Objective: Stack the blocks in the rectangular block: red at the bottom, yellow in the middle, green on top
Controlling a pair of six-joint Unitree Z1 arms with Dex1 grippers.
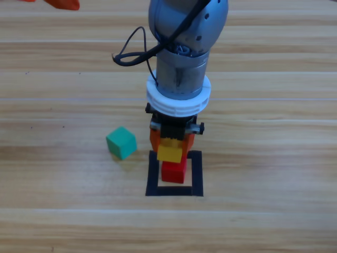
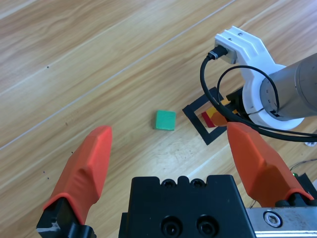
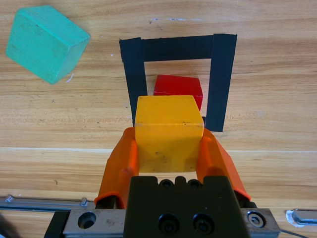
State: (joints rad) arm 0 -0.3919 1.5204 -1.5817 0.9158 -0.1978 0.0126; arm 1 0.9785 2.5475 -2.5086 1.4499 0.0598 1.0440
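The red cube point(image 1: 174, 172) point(image 3: 178, 87) sits on the wood inside the black tape outline point(image 1: 152, 176) point(image 3: 176, 48). My right gripper point(image 1: 171, 150) point(image 3: 168, 136) comes down over the outline's far edge, shut on the yellow cube point(image 1: 170, 153) point(image 3: 168, 134). It holds that cube just above and slightly behind the red one. The teal-green cube point(image 1: 121, 142) point(image 3: 47, 42) point(image 2: 164, 120) lies on the table left of the outline, apart from it. My left gripper point(image 1: 66, 4) point(image 2: 169, 133) waits at the top left edge, open and holding nothing.
A black cable point(image 1: 131, 52) loops off the right arm's left side. The left wrist view looks across bare wood at the green cube, the outline point(image 2: 198, 121) and the right arm's wrist beyond.
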